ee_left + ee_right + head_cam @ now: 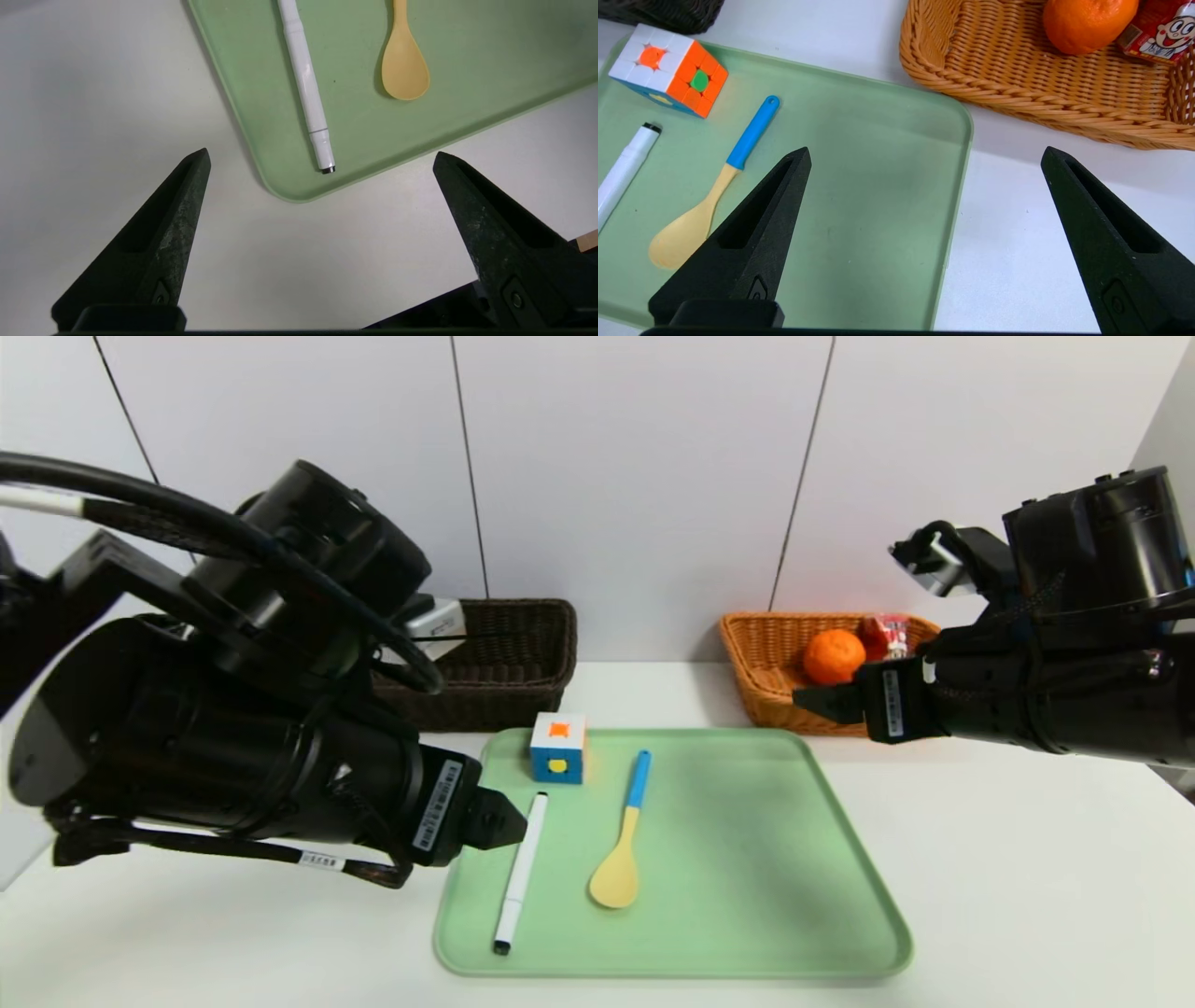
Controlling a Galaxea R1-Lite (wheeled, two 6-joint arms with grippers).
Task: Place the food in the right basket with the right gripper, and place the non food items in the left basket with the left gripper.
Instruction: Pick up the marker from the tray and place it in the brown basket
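Orange [833, 656] and red carton [888, 635] with a cartoon face sit in the tan basket [766, 658], orange beside the carton, touching or nearly so. Dark basket [509, 663] sits at the back left of the counter [1027, 896]; can't see its inside.

Green tray [747, 859] holds the rest:
- cube [558, 748]: white top with orange mark, blue side with yellow dot, at the tray's far left corner.
- spoon [621, 840]: yellow bowl, blue handle, handle pointing toward the far edge, right of the cube, bowl toward the near edge.
- marker [520, 871]: white, black tip at the near end, lying along the tray's left edge, roughly parallel to the spoon.

Left gripper [321, 161]: jaws wide, empty, above the counter just off the tray's near left corner. In the wrist view the marker tip falls between the fingers but lower down, no contact. In the head view one finger overlaps the marker's far end.

Right gripper [924, 154]: jaws wide, empty, hanging over the tray's right edge, just in front of the tan basket. Orange and carton lie just beyond its fingertips, apart from it.
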